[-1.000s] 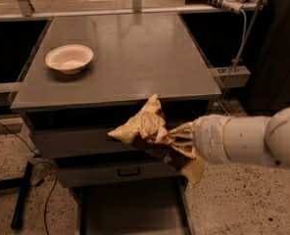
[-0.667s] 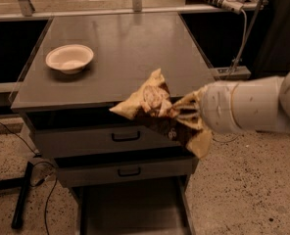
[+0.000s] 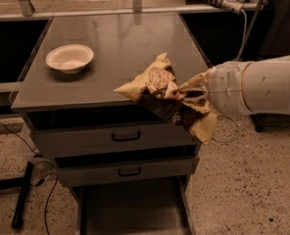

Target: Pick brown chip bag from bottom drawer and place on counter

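Observation:
My gripper [image 3: 196,96] comes in from the right on a thick white arm and is shut on the brown chip bag [image 3: 162,94]. The bag is dark brown with tan-yellow edges and pictured chips. It hangs in the air over the front right edge of the counter [image 3: 120,53], tilted, its left tip over the counter top. The bottom drawer [image 3: 130,209] stands pulled out below, its grey floor bare where it shows.
A white bowl [image 3: 69,58] sits on the counter's left side. Two shallower drawers with black handles [image 3: 126,137] are below the counter, slightly open. A dark stand and cables [image 3: 25,190] lie on the speckled floor at the left. A rail with a hose runs behind.
The gripper has lifted the chip bag upward and a little toward the counter, from in front of the top drawer to the counter's front edge level.

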Robot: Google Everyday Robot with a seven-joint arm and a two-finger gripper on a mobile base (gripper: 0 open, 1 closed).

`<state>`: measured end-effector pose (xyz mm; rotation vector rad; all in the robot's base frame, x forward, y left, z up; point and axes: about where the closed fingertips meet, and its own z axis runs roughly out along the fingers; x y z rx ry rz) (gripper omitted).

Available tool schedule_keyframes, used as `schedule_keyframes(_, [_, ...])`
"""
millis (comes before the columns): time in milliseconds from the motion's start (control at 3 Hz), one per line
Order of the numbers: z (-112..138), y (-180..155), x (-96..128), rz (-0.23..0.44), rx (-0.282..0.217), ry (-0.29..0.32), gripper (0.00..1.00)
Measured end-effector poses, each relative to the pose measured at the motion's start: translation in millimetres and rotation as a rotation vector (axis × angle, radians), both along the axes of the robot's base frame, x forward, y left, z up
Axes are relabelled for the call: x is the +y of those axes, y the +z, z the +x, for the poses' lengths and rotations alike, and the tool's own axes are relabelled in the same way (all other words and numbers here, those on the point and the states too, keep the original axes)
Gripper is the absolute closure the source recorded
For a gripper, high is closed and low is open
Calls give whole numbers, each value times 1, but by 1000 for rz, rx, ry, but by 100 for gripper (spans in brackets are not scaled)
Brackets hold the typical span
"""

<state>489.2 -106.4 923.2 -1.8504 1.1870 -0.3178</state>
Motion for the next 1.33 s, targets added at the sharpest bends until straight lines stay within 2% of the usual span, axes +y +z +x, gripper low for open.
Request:
schedule_keyframes(333, [12, 7, 8, -19, -17, -1, 100])
schedule_keyframes(667, [43, 17, 10, -65, -23, 8, 100])
schedule_keyframes(1000, [91, 22, 18, -111, -31, 41, 100])
schedule_keyframes(1333, [132, 17, 32, -127, -29, 78, 100])
